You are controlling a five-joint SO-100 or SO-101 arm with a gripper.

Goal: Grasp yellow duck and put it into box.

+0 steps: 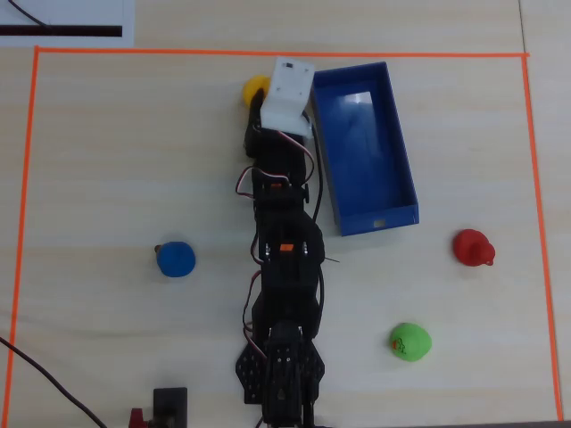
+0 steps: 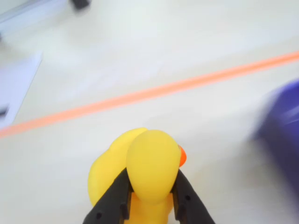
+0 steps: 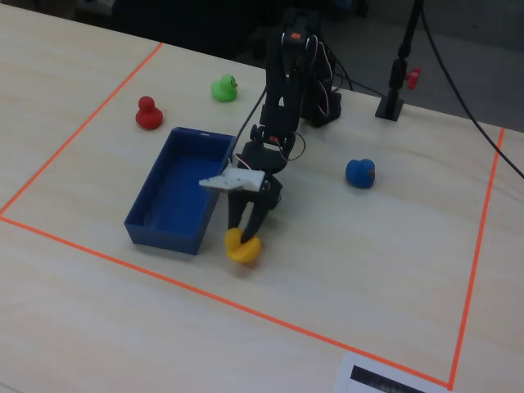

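The yellow duck (image 2: 147, 172) sits between my two black fingers (image 2: 114, 198), head up, orange beak to the right. My gripper (image 2: 150, 193) is shut on it. In the fixed view the gripper (image 3: 246, 232) holds the duck (image 3: 243, 247) at or just above the table, right of the blue box (image 3: 176, 196). In the overhead view the duck (image 1: 254, 89) peeks out left of the white wrist block, beside the box (image 1: 401, 160). The box is empty.
A red duck (image 1: 473, 248), a green duck (image 1: 409, 341) and a blue duck (image 1: 176, 259) lie on the table. Orange tape (image 1: 268, 53) marks the work area. The arm's base (image 1: 281, 374) stands at the near edge of the overhead view.
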